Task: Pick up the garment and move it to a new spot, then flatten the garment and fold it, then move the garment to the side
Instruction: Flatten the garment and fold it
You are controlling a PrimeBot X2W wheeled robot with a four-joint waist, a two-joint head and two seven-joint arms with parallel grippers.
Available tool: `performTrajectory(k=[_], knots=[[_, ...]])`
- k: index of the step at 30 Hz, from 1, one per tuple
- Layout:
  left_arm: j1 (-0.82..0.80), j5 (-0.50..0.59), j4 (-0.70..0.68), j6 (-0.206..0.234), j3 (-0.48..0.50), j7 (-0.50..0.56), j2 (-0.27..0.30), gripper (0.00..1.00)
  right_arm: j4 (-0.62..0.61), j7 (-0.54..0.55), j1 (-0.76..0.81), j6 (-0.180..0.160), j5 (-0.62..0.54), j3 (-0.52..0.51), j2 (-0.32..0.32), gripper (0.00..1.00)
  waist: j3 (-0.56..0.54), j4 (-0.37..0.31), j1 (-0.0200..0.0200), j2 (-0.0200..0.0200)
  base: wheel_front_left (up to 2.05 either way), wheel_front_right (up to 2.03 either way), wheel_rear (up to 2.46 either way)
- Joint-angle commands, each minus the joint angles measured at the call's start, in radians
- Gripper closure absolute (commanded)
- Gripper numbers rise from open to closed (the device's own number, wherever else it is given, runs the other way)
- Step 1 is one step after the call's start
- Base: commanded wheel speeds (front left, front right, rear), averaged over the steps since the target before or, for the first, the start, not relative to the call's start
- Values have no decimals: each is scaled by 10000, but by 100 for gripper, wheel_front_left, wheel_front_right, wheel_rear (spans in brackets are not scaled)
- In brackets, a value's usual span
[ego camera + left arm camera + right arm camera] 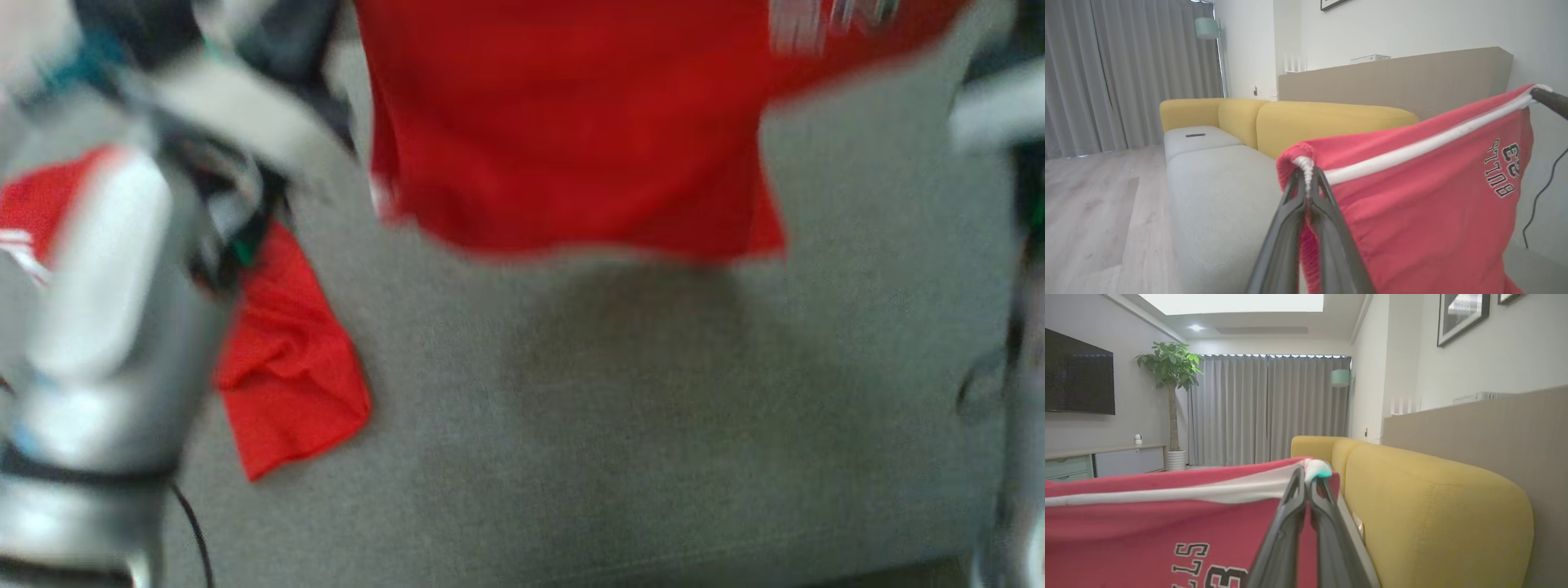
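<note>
The garment (571,139) is a red pair of shorts with a white side stripe and a "BULLS 23" print. It hangs stretched in the air above the grey sofa seat (620,425) and casts a shadow there. My left gripper (1306,175) is shut on the waist end of the stripe, with the red cloth (1412,196) spreading to its right. My right gripper (1308,479) is shut on the other end, with the cloth (1147,514) spreading to its left. One dark finger of the right gripper (1549,100) shows at the far corner in the left wrist view. The head view is blurred.
A second red cloth (286,367) lies crumpled on the seat at the left, partly under my left forearm (106,327). Yellow backrest cushions (1331,118) line the far side of the sofa. A dark remote (1195,135) lies on the far seat. Wooden floor (1094,204) lies beyond.
</note>
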Motion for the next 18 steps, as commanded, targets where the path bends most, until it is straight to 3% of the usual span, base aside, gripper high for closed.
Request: performTrajectory(k=[1, 4, 10, 14, 18], knots=[[-1089, 54, -27, -32, 524, -2, 458, 100, 53, -173, -946, -7, -101, 230, -130, 100, 1374, -332, 0, 0, 0, 0, 0], [-2901, 381, 1134, -161, 439, -271, 732, 100, 1536, -807, -3000, -7, -241, 425, -252, 100, 2221, -484, 0, 0, 0, 0, 0], [-6094, 454, 3630, -249, 519, -1557, 499, 100, 4459, -2616, -6447, -7, -109, 330, -292, 100, 3133, -505, 0, 0, 0, 0, 0], [-7036, 418, 4925, -273, 373, -2352, 236, 100, 6119, -3506, -7406, -7, -353, 362, -290, 100, 3298, -425, 0, 0, 0, 0, 0], [-6937, 397, 5890, -286, 123, -2789, -51, 100, 7441, -3907, -7314, -7, -344, 478, -212, 100, 3414, -300, 0, 0, 0, 0, 0]])
